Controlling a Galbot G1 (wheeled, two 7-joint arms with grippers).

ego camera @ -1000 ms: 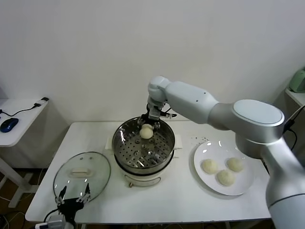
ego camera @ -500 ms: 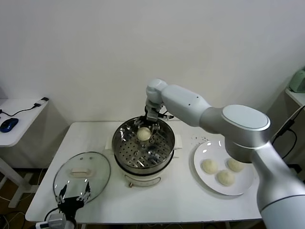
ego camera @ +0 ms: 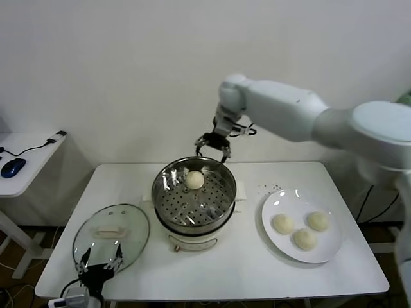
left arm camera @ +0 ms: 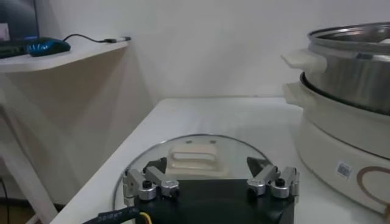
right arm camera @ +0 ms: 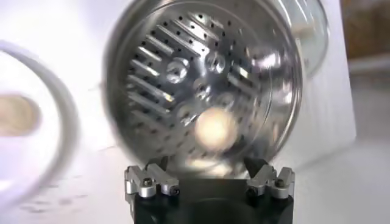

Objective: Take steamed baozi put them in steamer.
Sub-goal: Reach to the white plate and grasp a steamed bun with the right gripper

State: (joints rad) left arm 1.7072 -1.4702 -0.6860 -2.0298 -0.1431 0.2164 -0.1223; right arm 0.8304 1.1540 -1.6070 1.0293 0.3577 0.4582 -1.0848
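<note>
The steamer is a shiny steel pot on a white base at the table's middle. One cream baozi lies on its perforated tray at the back; it also shows in the right wrist view. Three more baozi lie on a white plate at the right. My right gripper is open and empty, raised above the steamer's back rim. My left gripper is open and empty, low at the table's front left edge, by the glass lid.
The round glass lid with a white handle lies flat left of the steamer. A side table with a blue mouse and a cable stands at far left. A wall runs close behind the table.
My right gripper has let go of the baozi, which now rests on the steamer tray, and has risen up and back out of the pot. The left arm has not moved.
</note>
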